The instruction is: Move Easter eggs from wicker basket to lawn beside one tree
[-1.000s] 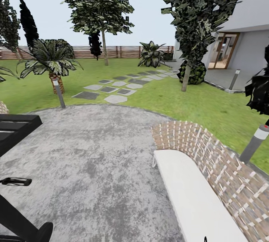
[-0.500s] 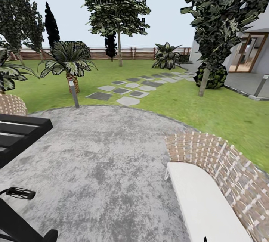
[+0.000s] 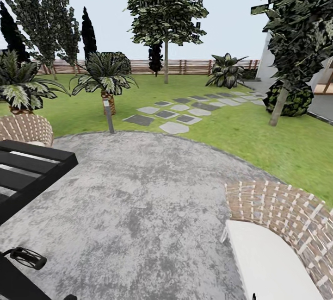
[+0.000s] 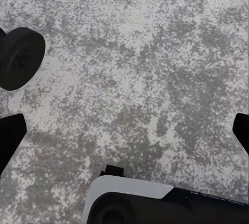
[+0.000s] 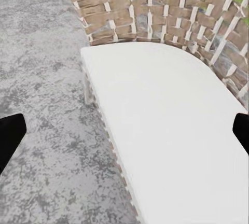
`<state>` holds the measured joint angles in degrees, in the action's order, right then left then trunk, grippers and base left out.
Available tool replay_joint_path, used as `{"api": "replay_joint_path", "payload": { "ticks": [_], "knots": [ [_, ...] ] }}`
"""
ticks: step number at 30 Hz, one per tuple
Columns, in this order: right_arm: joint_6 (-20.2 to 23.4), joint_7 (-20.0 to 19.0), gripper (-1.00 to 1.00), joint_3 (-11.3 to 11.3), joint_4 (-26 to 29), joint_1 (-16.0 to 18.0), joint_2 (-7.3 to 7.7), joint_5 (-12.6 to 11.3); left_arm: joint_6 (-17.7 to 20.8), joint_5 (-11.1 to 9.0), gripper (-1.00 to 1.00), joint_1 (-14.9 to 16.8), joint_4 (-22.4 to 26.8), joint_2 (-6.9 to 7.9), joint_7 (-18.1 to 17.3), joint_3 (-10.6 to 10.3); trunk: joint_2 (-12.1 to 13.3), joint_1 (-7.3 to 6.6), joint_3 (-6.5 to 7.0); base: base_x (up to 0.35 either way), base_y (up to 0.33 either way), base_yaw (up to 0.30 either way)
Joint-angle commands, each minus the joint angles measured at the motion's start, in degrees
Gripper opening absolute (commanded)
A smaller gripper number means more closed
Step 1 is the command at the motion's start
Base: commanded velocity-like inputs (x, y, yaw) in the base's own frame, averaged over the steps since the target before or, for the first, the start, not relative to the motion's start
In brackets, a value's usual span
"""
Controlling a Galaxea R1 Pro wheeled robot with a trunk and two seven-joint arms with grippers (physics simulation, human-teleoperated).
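I stand on a round grey paved patio (image 3: 138, 198) with the lawn (image 3: 259, 138) beyond it. A tree (image 3: 165, 61) with a pale straight trunk and a rounded crown rises far off by the brown slat fence (image 3: 185, 66). A second pale trunk (image 3: 279, 108) leans at the right. The Easter eggs and the wicker basket are out of view. My left gripper (image 4: 124, 133) hangs open over the paving with nothing between its fingers. My right gripper (image 5: 124, 133) is open above a white chair cushion (image 5: 171, 130).
A wicker chair (image 3: 282, 207) with the white cushion stands close at the right, another wicker chair (image 3: 25, 126) at the left. A black slatted table (image 3: 27, 165) is near left. A bollard lamp (image 3: 108, 115), palms and stepping stones (image 3: 173, 127) edge the patio.
The camera has swung to the left, so the whole scene has slid right in the head view. More trees and a second wicker chair have come in at the left.
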<state>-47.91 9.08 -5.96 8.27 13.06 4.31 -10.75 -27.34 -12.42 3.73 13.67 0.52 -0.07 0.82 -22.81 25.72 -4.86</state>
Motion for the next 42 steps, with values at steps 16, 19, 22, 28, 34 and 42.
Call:
{"api": "replay_joint_path", "payload": {
  "ticks": [16,19,22,28,34,42],
  "knots": [
    [-0.25,-0.03,1.0,-0.11,-0.01,0.04,0.0,-0.15,-0.17,-0.06,1.0,0.09,-0.05,-0.04,-0.01,-0.02,-0.11,0.06,-0.12,0.333,0.0,0.113],
    [-0.25,-0.03,1.0,-0.15,-0.01,0.04,0.0,-0.15,-0.17,-0.06,1.0,0.06,-0.05,-0.03,-0.01,-0.03,-0.11,0.06,-0.12,0.333,0.0,0.001],
    [-0.25,-0.03,1.0,-0.13,-0.01,0.04,0.0,-0.15,-0.17,-0.06,1.0,0.07,-0.05,-0.02,-0.01,-0.03,-0.11,0.06,-0.12,0.333,-0.003,0.0],
    [-0.25,-0.03,1.0,-0.13,-0.01,0.04,0.01,-0.15,-0.17,-0.06,1.0,0.07,-0.05,0.0,-0.01,-0.03,-0.11,0.06,-0.12,0.333,-0.019,0.0],
    [-0.22,-0.03,1.0,-0.11,-0.01,0.04,0.03,-0.15,-0.17,-0.06,1.0,0.1,-0.05,-0.01,-0.01,-0.03,-0.11,0.06,-0.12,0.333,-0.004,0.0],
    [-0.16,-0.03,1.0,-0.11,-0.01,0.04,0.08,-0.15,-0.17,-0.06,1.0,0.1,-0.05,-0.01,-0.01,-0.03,-0.11,0.06,-0.12,0.333,0.0,0.0]
  ]
}}
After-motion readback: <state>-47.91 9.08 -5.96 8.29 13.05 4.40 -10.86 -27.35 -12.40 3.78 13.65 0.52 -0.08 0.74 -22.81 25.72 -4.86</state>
